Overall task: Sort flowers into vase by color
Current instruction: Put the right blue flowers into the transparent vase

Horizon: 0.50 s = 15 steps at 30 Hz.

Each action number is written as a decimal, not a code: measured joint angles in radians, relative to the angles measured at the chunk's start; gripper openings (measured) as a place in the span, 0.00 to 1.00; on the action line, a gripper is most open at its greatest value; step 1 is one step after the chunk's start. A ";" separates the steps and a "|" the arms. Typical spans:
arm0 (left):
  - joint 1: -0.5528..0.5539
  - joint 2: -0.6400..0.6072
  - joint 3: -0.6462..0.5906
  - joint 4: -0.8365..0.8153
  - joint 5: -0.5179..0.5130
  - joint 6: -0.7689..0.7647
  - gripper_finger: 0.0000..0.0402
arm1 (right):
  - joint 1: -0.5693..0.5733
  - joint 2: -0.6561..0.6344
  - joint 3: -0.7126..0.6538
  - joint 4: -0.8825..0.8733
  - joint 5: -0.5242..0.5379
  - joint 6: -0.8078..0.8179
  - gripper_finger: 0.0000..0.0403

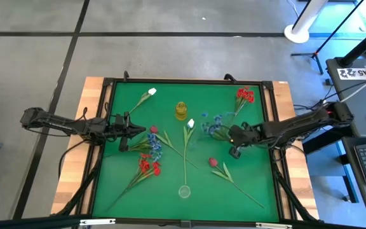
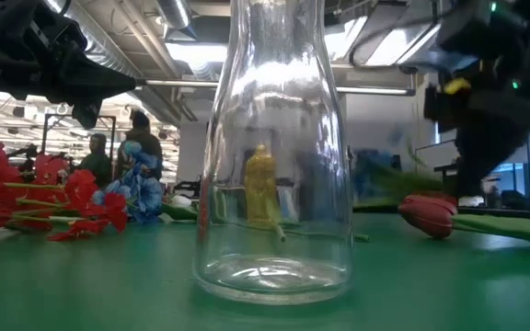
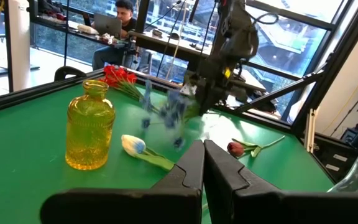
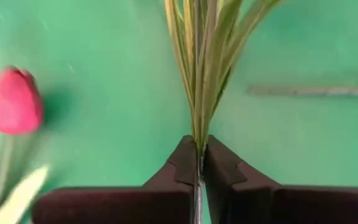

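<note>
Covering: the tabletop (image 1: pixel 246 191) is topped with smooth green felt, framed in black rails.
Room: grey floor around; people are seen at desks in front of big windows.
Flowers: thin green stems, scattered flat — red clusters (image 1: pixel 149 166), two red-budded ones (image 1: pixel 213 162), two white buds (image 1: pixel 190 123).
Blue sprig (image 1: pixel 213 125): blurred, its stems are pinched in the right claw (image 4: pixel 199 163), clenched, right of centre.
Left claw (image 3: pixel 203 163): clamped on nothing, near the left edge.
Vases: ribbed amber glass bottle (image 1: pixel 181 111) at centre; clear glass one (image 2: pixel 274 152) at the near edge.
</note>
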 joint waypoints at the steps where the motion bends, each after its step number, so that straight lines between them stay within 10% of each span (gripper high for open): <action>1: 0.000 0.000 0.000 0.000 0.000 0.000 0.00 | 0.000 -0.021 0.010 -0.004 0.009 0.000 0.03; 8: 0.000 0.000 0.000 0.000 0.000 0.000 0.00 | 0.001 -0.212 0.050 0.052 0.058 -0.016 0.02; 15: 0.000 0.000 0.000 0.000 0.000 0.000 0.00 | 0.082 -0.280 0.012 0.553 0.056 -0.211 0.02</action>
